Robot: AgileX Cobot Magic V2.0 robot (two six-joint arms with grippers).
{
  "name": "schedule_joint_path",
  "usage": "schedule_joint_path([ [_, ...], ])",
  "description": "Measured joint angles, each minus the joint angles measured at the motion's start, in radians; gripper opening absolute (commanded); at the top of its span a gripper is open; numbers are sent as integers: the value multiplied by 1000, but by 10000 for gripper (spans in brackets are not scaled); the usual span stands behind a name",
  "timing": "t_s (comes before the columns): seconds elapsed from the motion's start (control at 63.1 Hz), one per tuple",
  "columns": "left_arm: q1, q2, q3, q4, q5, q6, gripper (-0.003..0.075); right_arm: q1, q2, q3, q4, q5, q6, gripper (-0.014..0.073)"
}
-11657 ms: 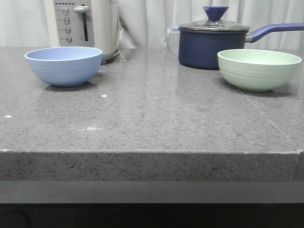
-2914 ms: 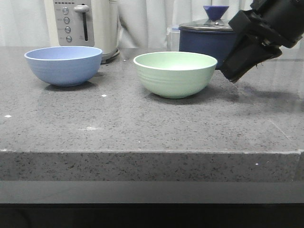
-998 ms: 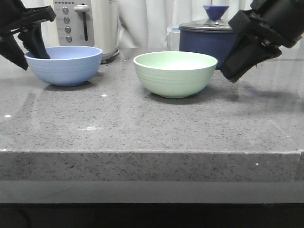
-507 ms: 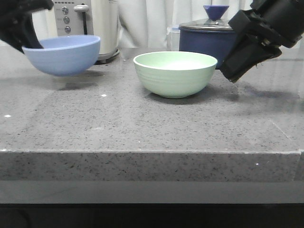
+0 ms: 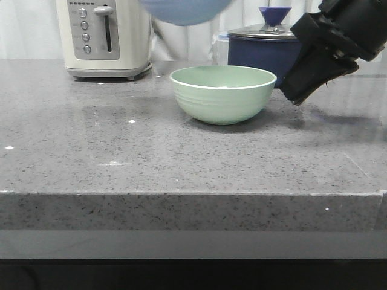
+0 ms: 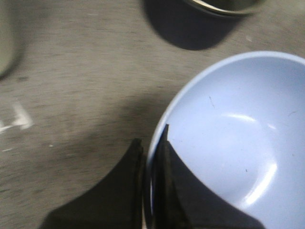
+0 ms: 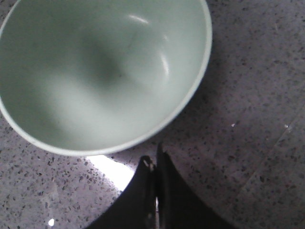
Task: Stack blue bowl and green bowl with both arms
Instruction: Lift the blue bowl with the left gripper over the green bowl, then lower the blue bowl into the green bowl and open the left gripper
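The green bowl [image 5: 223, 94] stands upright on the counter's middle; it also shows in the right wrist view [image 7: 102, 71]. The blue bowl [image 5: 184, 11] hangs in the air at the top edge of the front view, up and left of the green bowl, mostly cut off. In the left wrist view my left gripper [image 6: 151, 152] is shut on the blue bowl's [image 6: 228, 138] rim, one finger inside, one outside. My right gripper [image 7: 155, 164] is shut and empty, just right of the green bowl, above the counter; its arm [image 5: 329, 48] shows in the front view.
A white toaster [image 5: 104, 37] stands at the back left. A dark navy lidded saucepan [image 5: 261, 47] stands behind the green bowl, partly behind the right arm; its rim shows in the left wrist view [image 6: 224, 7]. The counter's front edge [image 5: 193, 194] runs across the front view.
My left gripper has lifted the blue bowl off the counter and carried it up and to the right, toward the green bowl. The right arm has come into view and the green bowl has moved from the right to the counter's middle.
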Motion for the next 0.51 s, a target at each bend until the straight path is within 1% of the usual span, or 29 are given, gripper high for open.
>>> schedule_joint_path([
  [0.079, -48, 31, -30, 8, 17, 0, -20, 0, 0, 0, 0, 0, 0, -64],
  [0.19, -81, 76, -52, 12, 31, 0, -20, 0, 0, 0, 0, 0, 0, -64],
  [0.507, -91, 154, -54, 51, 53, 0, -20, 0, 0, 0, 0, 0, 0, -64],
])
